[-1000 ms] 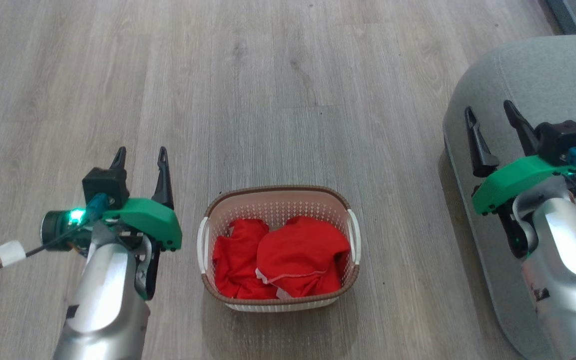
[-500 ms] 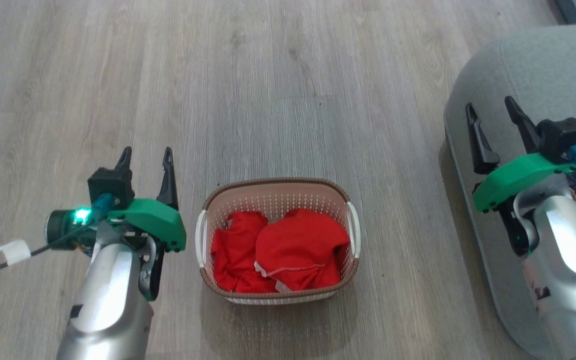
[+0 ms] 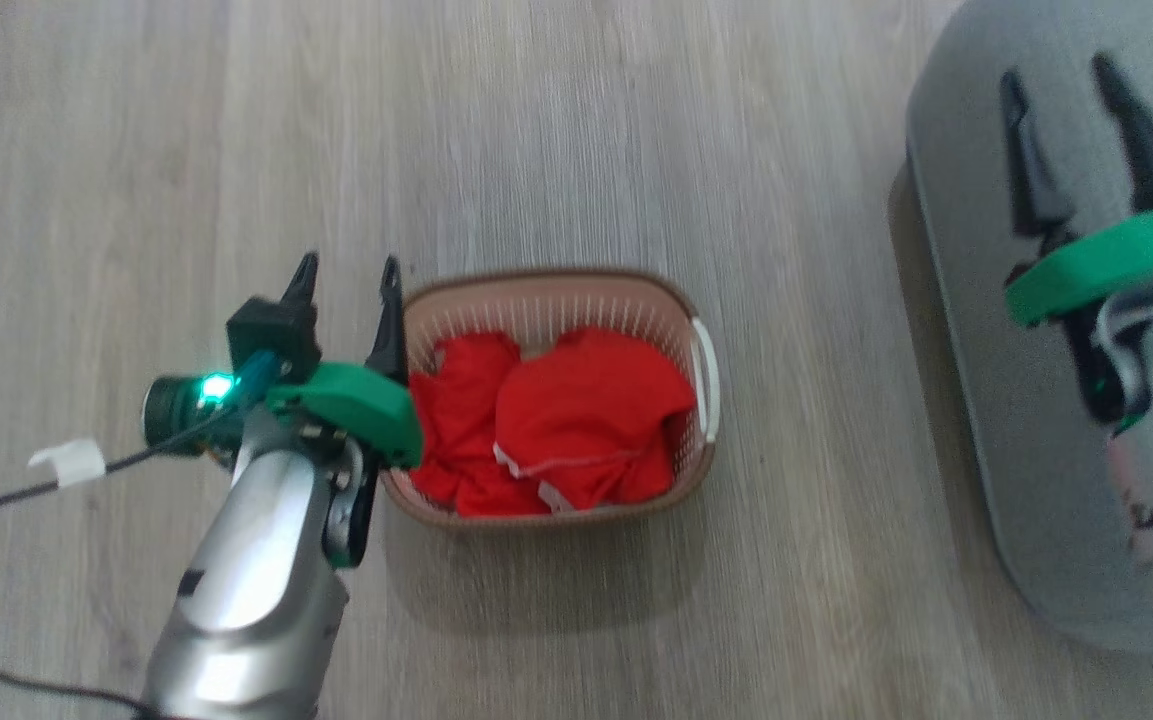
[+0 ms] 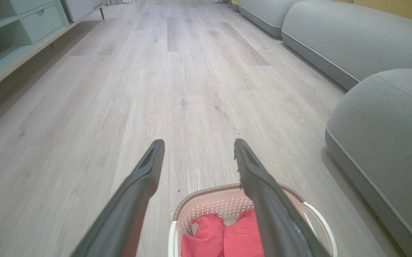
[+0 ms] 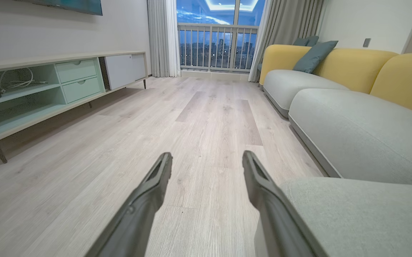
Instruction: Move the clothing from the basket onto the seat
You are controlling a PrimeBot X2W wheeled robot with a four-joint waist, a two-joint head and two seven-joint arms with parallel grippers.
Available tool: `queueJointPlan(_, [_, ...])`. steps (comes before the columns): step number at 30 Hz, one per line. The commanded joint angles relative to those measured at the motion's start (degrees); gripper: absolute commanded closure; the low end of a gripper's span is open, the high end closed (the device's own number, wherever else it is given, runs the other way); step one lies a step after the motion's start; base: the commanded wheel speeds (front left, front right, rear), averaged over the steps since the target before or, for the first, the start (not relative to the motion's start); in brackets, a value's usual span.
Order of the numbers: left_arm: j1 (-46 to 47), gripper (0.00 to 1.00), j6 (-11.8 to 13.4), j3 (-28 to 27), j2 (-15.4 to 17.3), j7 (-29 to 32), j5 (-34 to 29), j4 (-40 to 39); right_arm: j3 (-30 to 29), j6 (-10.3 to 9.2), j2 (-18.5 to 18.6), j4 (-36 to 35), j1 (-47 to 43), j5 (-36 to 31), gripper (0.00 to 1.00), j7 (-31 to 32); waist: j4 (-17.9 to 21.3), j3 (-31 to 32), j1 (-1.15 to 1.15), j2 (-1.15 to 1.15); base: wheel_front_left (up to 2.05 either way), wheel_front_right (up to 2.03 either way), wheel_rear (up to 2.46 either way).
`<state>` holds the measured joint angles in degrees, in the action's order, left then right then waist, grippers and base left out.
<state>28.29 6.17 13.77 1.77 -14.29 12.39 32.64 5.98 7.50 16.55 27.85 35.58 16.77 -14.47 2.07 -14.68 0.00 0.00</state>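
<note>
Two red garments (image 3: pixel 576 420) fill one basket (image 3: pixel 536 277), my left gripper (image 3: pixel 348 262) over its left rim, my right gripper (image 3: pixel 1056 68) above the seat (image 3: pixel 976 250), both spread wide, empty. Pale plank floor (image 3: pixel 636 120); yellow-backed sofa (image 5: pixel 334 125), cabinet (image 5: pixel 30 89) beyond.

Matt cloth clothing (image 3: pixel 586 415) sitting in perforated plastic basket (image 3: pixel 556 305), seat (image 3: pixel 961 300) at three o'clock showing woven fabric, floor (image 3: pixel 636 130) showing smooth wood-grain.
</note>
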Motion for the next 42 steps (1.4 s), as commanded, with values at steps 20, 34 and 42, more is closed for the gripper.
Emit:
queueJointPlan(20, [15.1, 0.0, 6.4, 16.3, 1.1, -0.7, 11.5, 3.5, -0.2, -0.01, 5.5, -13.1, 11.4, 2.9, 0.0, -0.5, 2.9, -26.5, 0.0, 0.0, 0.0, 0.0, 0.0])
queueJointPlan(34, [22.3, 0.0, 9.5, 23.6, 1.1, -0.7, 16.6, 14.3, 0.9, -0.01, 5.1, -17.6, 15.6, 3.6, 0.0, -0.5, 4.7, -34.6, 0.0, 0.0, 0.0, 0.0, 0.0])
queueJointPlan(42, [28.4, 0.0, 12.9, 26.2, 1.1, -0.7, 17.2, 22.7, 0.9, -0.01, 4.8, -20.3, 16.7, 4.2, 0.0, -0.5, 6.5, -38.7, 0.0, 0.0, 0.0, 0.0, 0.0])
